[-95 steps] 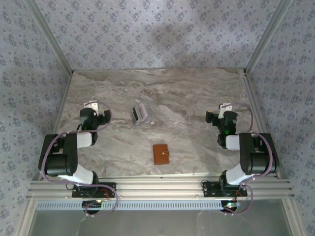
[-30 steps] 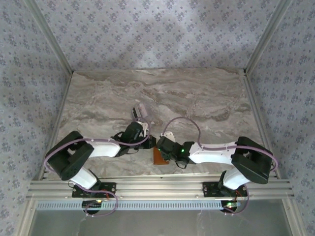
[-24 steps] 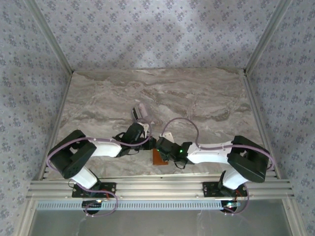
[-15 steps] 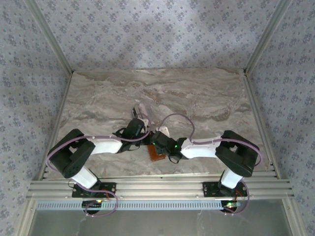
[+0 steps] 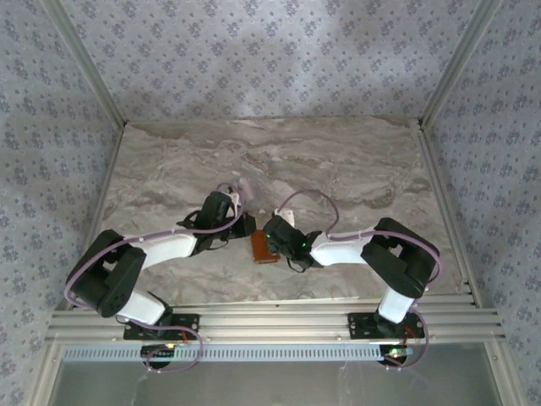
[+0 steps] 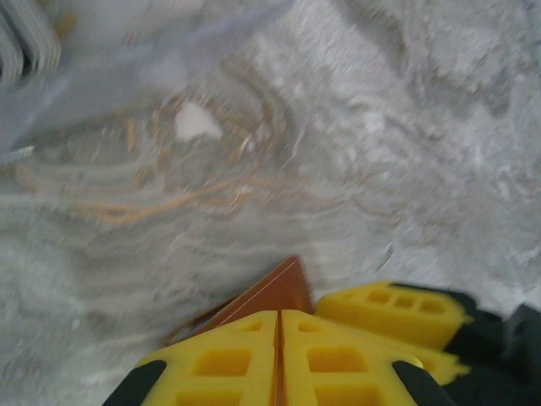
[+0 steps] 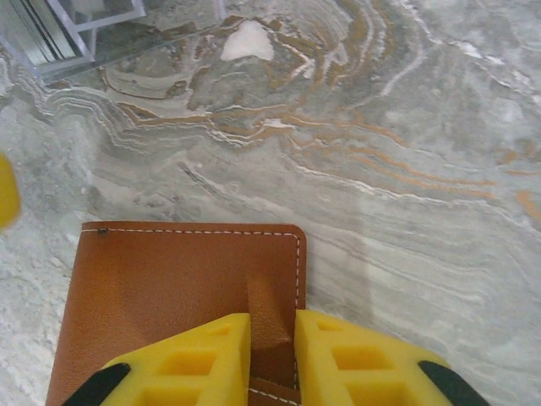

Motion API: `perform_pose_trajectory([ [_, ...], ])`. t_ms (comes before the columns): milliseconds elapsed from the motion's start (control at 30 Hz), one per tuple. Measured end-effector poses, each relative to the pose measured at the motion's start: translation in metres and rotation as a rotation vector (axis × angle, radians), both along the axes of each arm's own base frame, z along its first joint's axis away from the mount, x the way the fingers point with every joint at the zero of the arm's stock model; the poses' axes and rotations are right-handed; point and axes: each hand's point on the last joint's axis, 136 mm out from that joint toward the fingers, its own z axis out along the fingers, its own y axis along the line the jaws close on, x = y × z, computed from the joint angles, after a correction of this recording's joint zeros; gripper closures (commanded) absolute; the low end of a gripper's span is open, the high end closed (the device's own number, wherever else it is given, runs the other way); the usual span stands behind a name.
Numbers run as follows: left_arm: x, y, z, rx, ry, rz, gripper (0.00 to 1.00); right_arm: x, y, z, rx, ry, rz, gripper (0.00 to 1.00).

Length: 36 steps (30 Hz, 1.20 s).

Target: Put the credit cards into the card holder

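Card holder (image 7: 169,288) leftward, tab (image 7: 267,315) between right fingers (image 7: 201,355)

The table (image 5: 338,161) looked like grey-brown veined marble, smooth with a dull sheen. The wallet (image 7: 169,279) was tan leather, finely grained and matt, edged with pale stitching. The right gripper (image 7: 272,326) had fingers (image 7: 355,364) of matt yellow plastic, moulded with hollow cells. A stand (image 7: 76,30) was clear, glossy plastic. The rails (image 5: 270,326) were ribbed, brushed metal. The arms (image 5: 169,247) wore smooth white and black plastic shells. The walls (image 5: 270,51) looked like printed cloth.
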Motion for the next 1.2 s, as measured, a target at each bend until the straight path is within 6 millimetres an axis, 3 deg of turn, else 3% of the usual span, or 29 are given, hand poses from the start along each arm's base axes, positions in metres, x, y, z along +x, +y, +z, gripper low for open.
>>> perform_pose_trajectory([
  [233, -0.006, -0.006, -0.028, 0.003, 0.058, -0.028, 0.93, -0.012, -0.016, 0.001, -0.097, 0.011, 0.021, 0.62],
  [500, -0.01, -0.007, -0.036, -0.014, 0.067, -0.035, 0.94, -0.029, -0.026, 0.005, -0.194, 0.028, 0.077, 0.61],
  [600, -0.01, -0.007, -0.032, -0.019, 0.057, -0.036, 0.94, -0.032, -0.029, 0.01, -0.211, 0.021, 0.087, 0.6],
  [800, -0.022, -0.022, 0.002, -0.047, -0.029, -0.075, 0.94, -0.032, -0.032, 0.029, -0.195, -0.006, 0.089, 0.6],
  [900, -0.029, -0.029, 0.005, -0.049, -0.037, -0.098, 0.94, -0.033, -0.03, 0.032, -0.186, -0.01, 0.099, 0.69],
  [1000, -0.031, -0.03, -0.003, -0.032, -0.023, -0.101, 0.94, -0.039, -0.025, 0.031, -0.183, -0.004, 0.129, 0.78],
  [1200, -0.033, -0.029, -0.035, 0.015, 0.039, -0.103, 0.96, -0.049, -0.017, 0.029, -0.171, 0.013, 0.17, 0.76],
])
